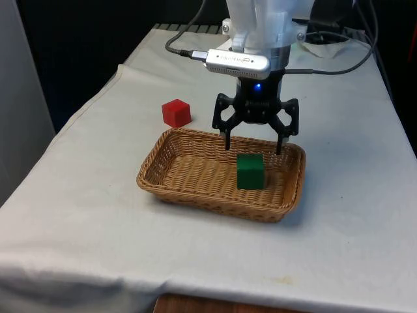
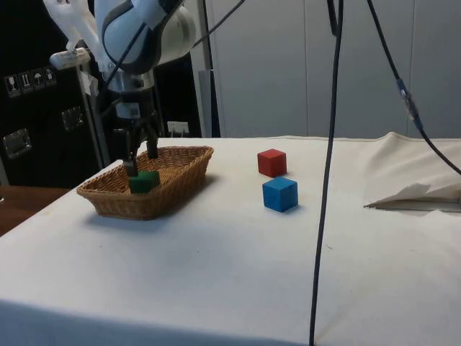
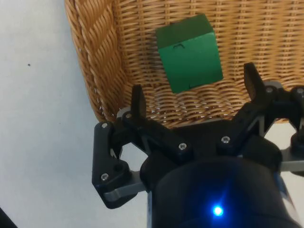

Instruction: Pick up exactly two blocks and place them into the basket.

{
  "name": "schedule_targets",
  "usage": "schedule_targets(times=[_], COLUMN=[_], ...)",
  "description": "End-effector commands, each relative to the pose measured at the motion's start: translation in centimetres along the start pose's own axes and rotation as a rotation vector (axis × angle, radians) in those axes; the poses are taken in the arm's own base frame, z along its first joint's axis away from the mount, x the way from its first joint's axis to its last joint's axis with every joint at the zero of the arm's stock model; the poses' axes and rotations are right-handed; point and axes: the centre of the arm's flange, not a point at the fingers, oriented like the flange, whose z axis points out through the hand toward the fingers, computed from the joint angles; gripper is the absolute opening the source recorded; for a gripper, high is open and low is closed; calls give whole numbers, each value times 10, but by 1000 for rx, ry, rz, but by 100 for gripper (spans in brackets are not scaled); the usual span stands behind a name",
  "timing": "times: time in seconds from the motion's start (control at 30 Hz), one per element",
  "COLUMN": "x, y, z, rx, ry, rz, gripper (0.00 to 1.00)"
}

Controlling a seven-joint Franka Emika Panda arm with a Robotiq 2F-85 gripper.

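Tool [image 1: 253, 145] spread, empty above green block [image 1: 250, 171] in basket [image 1: 195, 195]; 1 more needed: red block [image 1: 176, 112] looks light, rigid, grip flat sides.

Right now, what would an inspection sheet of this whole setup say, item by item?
Surface: table under a white cloth, rumpled at one edge in the side view.
Job's things: green block in the wicker basket; red block and blue block on the cloth, apart from each other and outside the basket.
Clutter: nothing seen.
Hand: open, empty, above the green block at the basket's rim.
Cables: dark cables hang across the side view.
Surroundings: black curtains, dark cabinets.
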Motion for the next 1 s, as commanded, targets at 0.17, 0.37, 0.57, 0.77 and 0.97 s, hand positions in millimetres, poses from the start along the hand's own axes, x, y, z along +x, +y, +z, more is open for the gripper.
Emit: schedule_targets(times=[0.17, 0.37, 0.57, 0.77, 0.97], x=[-8, -19, -31, -49, -66], y=[2, 3, 4, 6, 9], z=[-19, -36, -46, -54, -58], rx=[-7, -8, -2, -17, -20], ry=[12, 20, 11, 22, 21], rz=[-1, -5, -9, -12, -15], gripper=[100, 100, 100, 100, 100])
